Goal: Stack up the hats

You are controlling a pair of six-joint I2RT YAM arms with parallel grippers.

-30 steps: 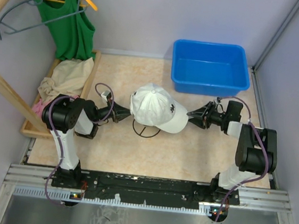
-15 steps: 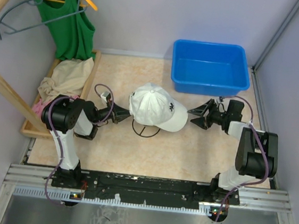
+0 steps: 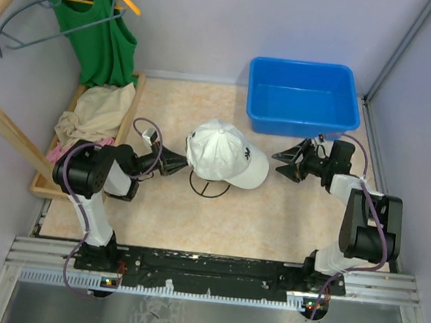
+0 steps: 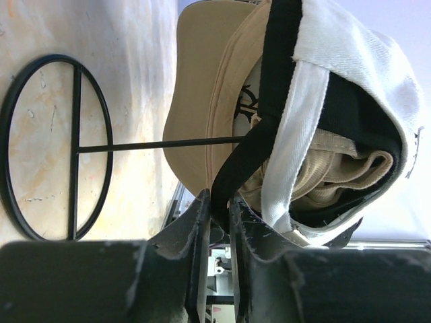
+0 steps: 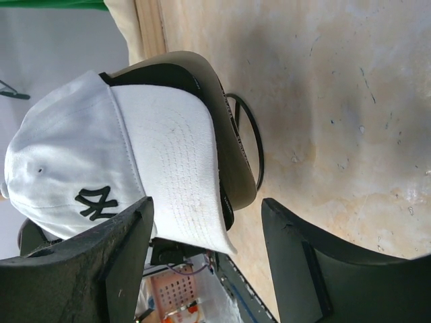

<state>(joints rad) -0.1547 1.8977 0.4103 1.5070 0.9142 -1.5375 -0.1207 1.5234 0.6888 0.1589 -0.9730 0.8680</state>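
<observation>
The hats are stacked on a black wire stand (image 3: 209, 189), and the white hat (image 3: 220, 158) with its dark logo lies on top. The left wrist view shows the back of the pile: a tan hat (image 4: 195, 101), a black hat's strap (image 4: 269, 101) and the white hat's strap (image 4: 296, 134). My left gripper (image 3: 182, 162) sits at the back of the pile, jaws nearly together, with the black strap pinched between the fingertips (image 4: 217, 202). My right gripper (image 3: 277, 163) stands open just right of the white brim (image 5: 182, 168), touching nothing, the brim tip just outside its fingers (image 5: 205, 205).
A blue bin (image 3: 303, 97) stands at the back right, close behind the right gripper. A wooden tray (image 3: 133, 114) with a beige cloth (image 3: 97, 110) lies at the left. A green top (image 3: 98, 33) hangs on a hanger above it, beside a wooden pole (image 3: 3, 128).
The right gripper has opened wider beside the brim. The hat pile has shifted a little to the left. The left jaws have loosened slightly.
</observation>
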